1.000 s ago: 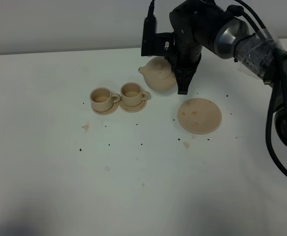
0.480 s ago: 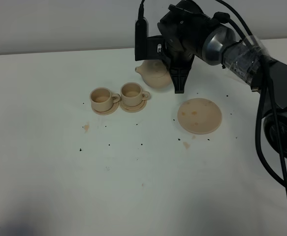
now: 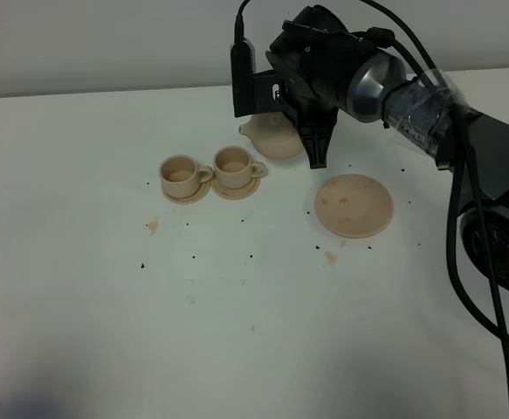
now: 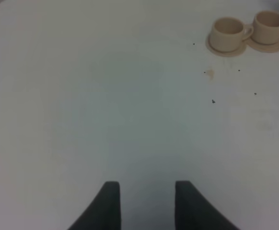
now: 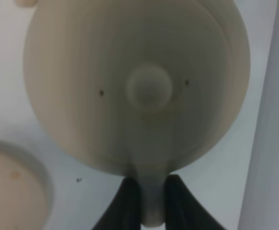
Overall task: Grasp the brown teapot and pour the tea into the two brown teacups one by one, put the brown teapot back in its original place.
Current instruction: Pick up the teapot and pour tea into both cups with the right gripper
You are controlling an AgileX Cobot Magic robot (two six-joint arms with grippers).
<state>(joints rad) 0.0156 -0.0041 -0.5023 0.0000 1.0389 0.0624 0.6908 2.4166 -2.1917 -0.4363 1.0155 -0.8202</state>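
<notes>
The brown teapot (image 3: 271, 138) hangs in my right gripper (image 3: 317, 150), just right of the two brown teacups (image 3: 180, 175) (image 3: 234, 164) on their small saucers. In the right wrist view the lid and knob (image 5: 149, 87) face the camera, and my right gripper (image 5: 151, 203) is shut on the loop handle. The flat round saucer plate (image 3: 354, 205) lies bare to the right of the teapot; it also shows in the right wrist view (image 5: 10, 191). My left gripper (image 4: 146, 201) is open and empty over bare table, far from the cups (image 4: 228, 32) (image 4: 269, 25).
The white table (image 3: 237, 332) carries small dark specks and a few tan stains around the cups and plate. The right arm and its black cables (image 3: 464, 175) stretch over the table's right side. The table's back edge meets a grey wall.
My right gripper has carried the teapot a little to the left, closer to the cups, and the arm has swung further over. Cups and plate have not moved.
</notes>
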